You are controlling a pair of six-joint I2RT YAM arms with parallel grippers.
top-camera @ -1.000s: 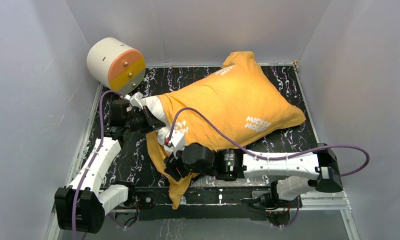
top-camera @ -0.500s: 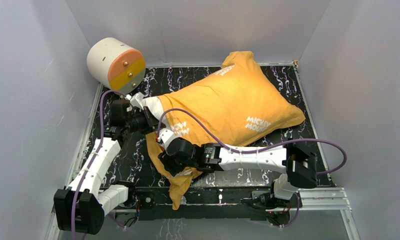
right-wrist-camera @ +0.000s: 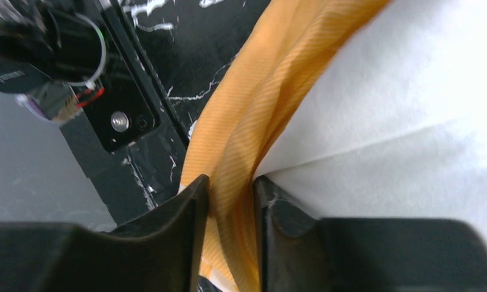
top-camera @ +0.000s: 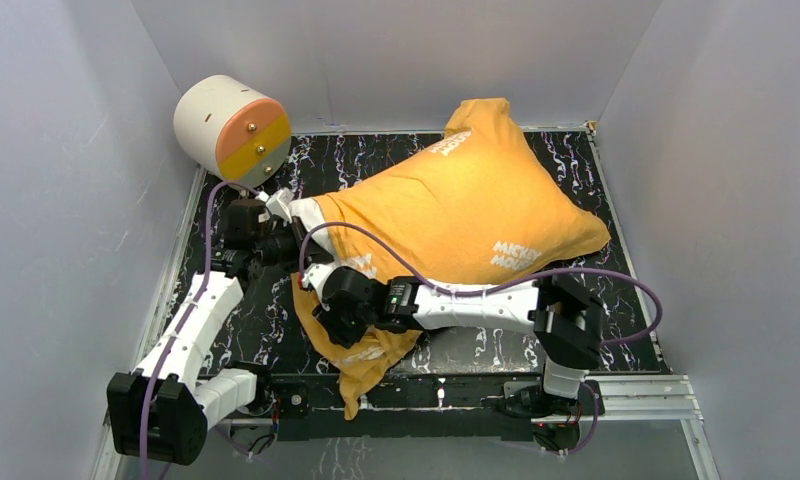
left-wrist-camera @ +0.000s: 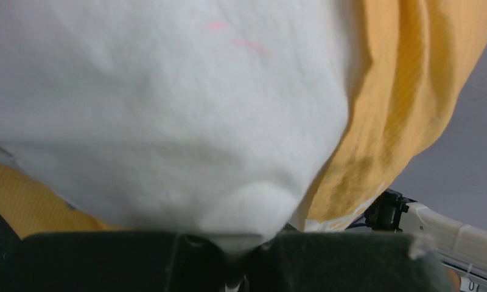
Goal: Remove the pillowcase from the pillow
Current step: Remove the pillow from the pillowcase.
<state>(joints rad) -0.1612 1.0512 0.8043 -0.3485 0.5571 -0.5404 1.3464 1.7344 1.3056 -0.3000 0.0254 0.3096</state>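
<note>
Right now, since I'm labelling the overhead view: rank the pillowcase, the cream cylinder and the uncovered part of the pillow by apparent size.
1. pillowcase, by far the largest.
2. cream cylinder, possibly nearer the camera, which may inflate it.
3. pillow, only its white corner showing.

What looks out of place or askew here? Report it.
The pillowcase is bunched at its open end, and that loose end hangs over the near edge of the table. A corner of the pillow pokes out at the left, pinched in the left gripper. Nothing looks spilled or torn.
</note>
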